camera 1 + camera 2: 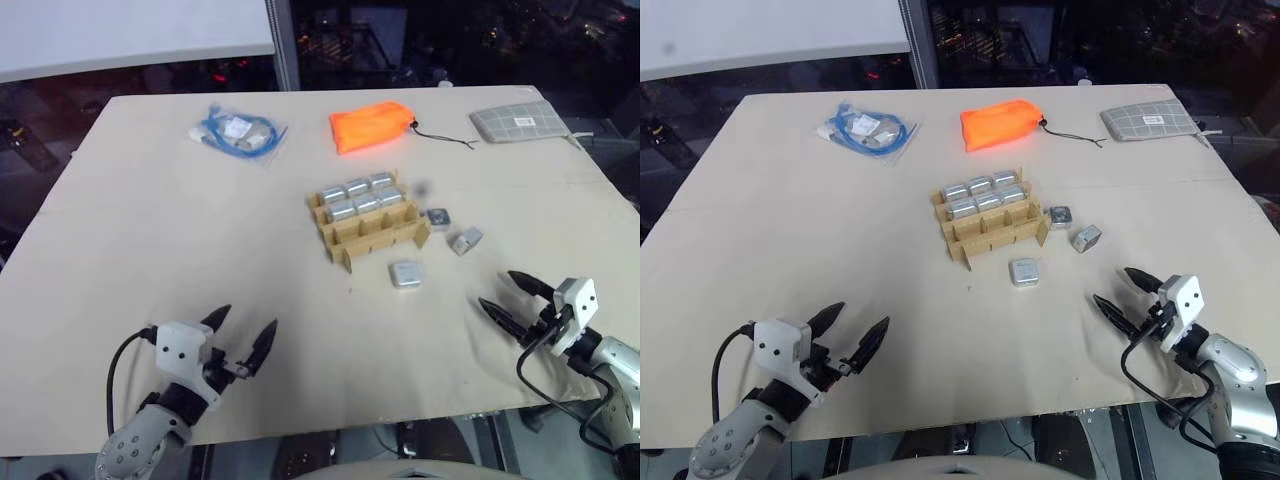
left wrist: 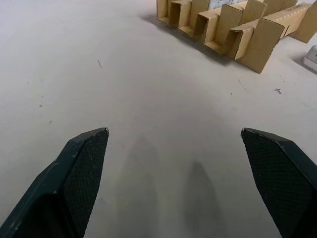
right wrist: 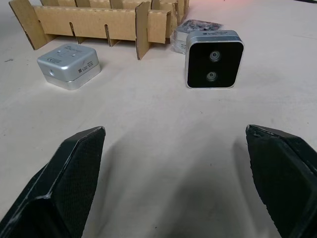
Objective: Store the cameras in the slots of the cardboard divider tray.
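Note:
The cardboard divider tray (image 1: 380, 241) stands mid-table, its two far rows filled with several silver cameras (image 1: 356, 197) and its near row empty. Three loose cameras lie to its right: one flat (image 1: 405, 275) in front of the tray, one (image 1: 438, 217) by its right corner, one (image 1: 465, 240) a little further right. In the right wrist view the flat camera (image 3: 69, 64) lies beside the tray (image 3: 89, 22), and another (image 3: 214, 58) stands on edge showing a dark two-lens face. My right gripper (image 1: 497, 288) is open, short of these cameras. My left gripper (image 1: 250, 316) is open at the near left, empty.
An orange fabric bag (image 1: 372, 126) with a cord, a grey checked pouch (image 1: 518, 121) and a bagged blue cable (image 1: 238, 132) lie along the table's far side. The table's near edge runs just behind both grippers. Bare tabletop stretches between my left gripper and the tray (image 2: 247, 29).

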